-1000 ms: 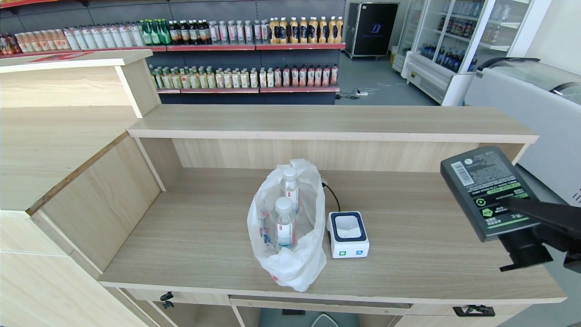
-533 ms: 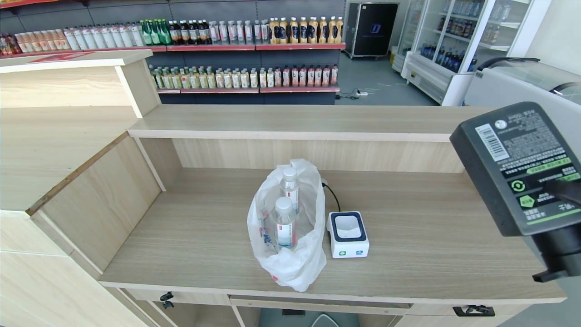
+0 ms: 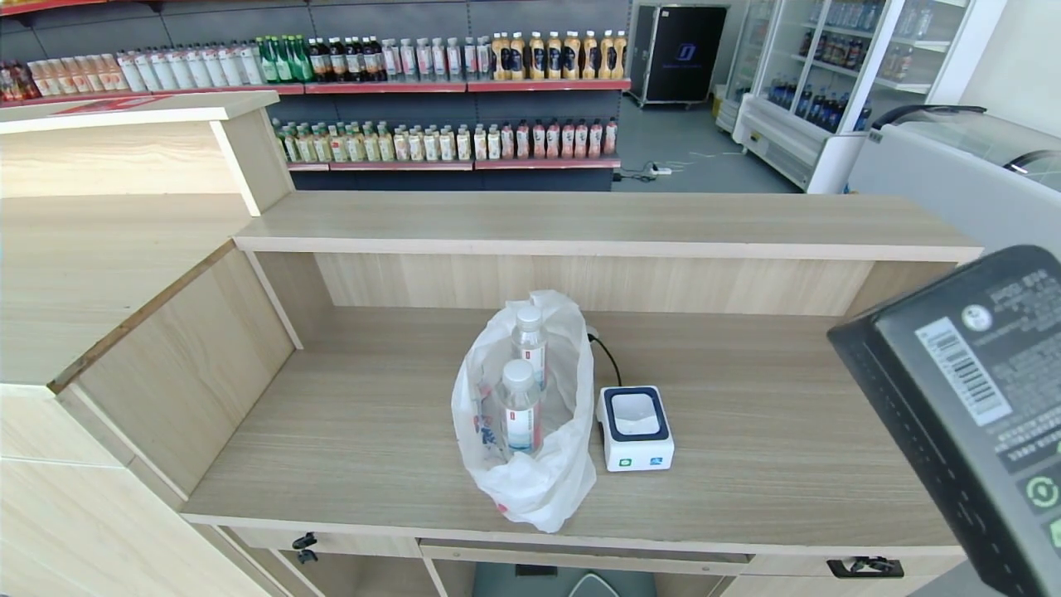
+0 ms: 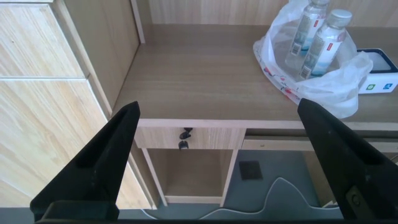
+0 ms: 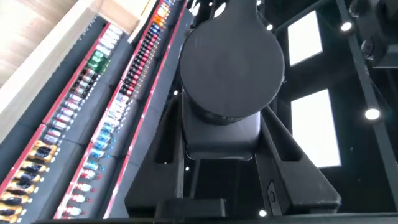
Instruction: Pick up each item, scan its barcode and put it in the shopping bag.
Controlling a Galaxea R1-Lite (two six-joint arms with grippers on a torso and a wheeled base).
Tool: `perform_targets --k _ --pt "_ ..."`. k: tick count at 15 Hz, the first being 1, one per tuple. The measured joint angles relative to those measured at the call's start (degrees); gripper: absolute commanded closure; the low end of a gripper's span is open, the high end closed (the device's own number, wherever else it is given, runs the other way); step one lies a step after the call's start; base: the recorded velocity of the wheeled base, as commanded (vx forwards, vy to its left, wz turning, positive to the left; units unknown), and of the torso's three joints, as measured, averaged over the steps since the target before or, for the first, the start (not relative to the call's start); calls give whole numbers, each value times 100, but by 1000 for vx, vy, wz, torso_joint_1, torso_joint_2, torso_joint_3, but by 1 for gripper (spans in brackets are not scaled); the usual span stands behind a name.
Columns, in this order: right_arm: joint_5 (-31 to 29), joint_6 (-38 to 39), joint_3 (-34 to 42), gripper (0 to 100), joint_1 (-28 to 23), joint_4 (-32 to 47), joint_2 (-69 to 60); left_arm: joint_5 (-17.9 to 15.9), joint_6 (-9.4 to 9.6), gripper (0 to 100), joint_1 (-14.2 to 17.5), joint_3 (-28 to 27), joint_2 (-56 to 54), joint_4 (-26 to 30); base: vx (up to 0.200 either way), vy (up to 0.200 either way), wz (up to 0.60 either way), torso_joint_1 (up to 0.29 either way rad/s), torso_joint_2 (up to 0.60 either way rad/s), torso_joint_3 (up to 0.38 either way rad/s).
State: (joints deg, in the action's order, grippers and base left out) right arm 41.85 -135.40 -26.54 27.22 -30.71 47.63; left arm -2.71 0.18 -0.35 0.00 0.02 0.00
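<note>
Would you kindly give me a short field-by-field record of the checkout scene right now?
Held item: black container, barcode label visible, in the right gripper, raised at the robot's right.
Shopping bag: open on the counter, two water bottles upright inside.
Barcode scanner: on the counter, just right of the bag.
Left gripper: open, empty, in front of the counter.
</note>
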Motion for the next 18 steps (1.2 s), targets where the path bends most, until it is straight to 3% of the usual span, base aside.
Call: perform_targets --k 4,18 --pt "-94 -24 -94 100 179 649 -444 -2 -2 0 0 0 0 0 0 0 0 0 0 0" --pt "-134 54 -174 100 262 841 -697 -2 0 0 0 0 0 0 0 0 0 0 0 0"
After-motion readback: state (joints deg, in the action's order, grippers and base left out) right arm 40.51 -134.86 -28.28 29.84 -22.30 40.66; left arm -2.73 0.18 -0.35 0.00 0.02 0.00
